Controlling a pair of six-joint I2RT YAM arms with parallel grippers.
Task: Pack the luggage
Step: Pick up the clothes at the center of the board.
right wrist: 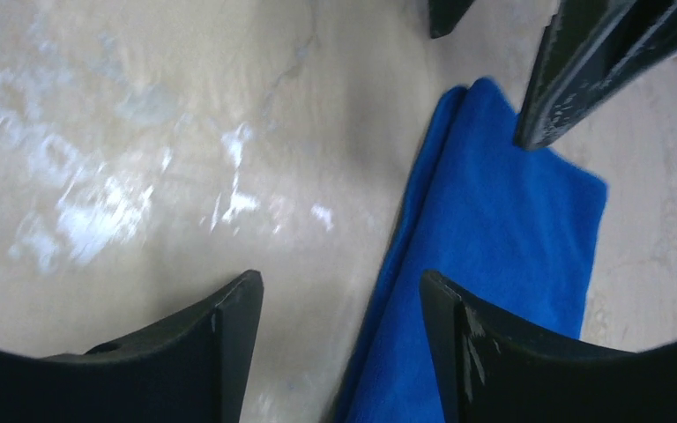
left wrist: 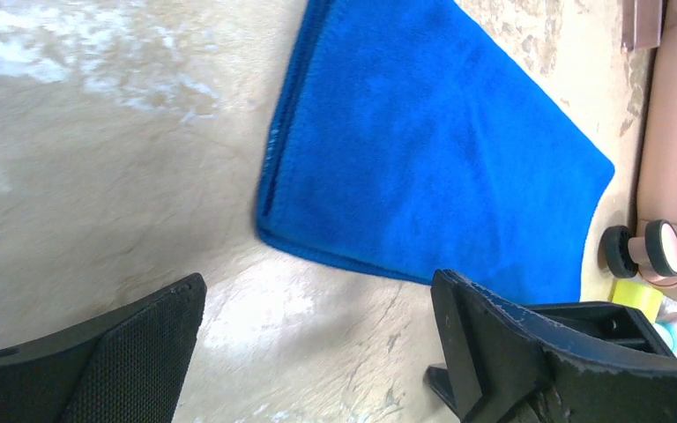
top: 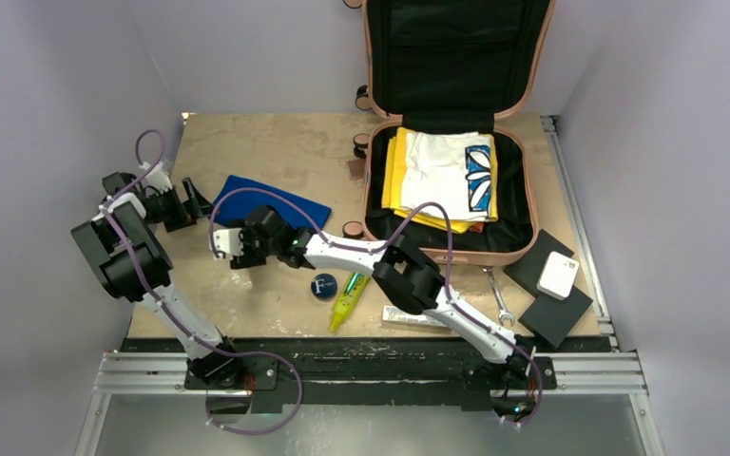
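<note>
Jaws wide over a folded blue fleece cloth (left wrist: 423,150)

At the left of the worn beige table (top: 266,142), the left gripper (left wrist: 317,284) hangs just above the bare surface beside the cloth's near-left corner. Its black fingers are spread as far as they go and nothing is between them. The cloth lies flat, with one corner close to a suitcase wheel.

The right arm reaches across to the cloth from the other side. The right gripper (right wrist: 339,280) is low over the cloth's folded edge, parted and holding nothing. Whether a finger touches the fabric cannot be told.

Further right, near the front edge, sit a round dark blue disc with a white letter (top: 324,286) and a yellow-green marker pen (top: 347,300).

The large salmon-pink hard-shell suitcase (top: 371,190) lies open at the far right, its black-lined lid upright against the back wall. Inside are a folded white garment (top: 442,171) and a yellow one (top: 394,176).

In front of it lie a silver spanner (top: 497,296) and two flat black square pads (top: 553,318), with a small white box (top: 558,275) on top
</note>
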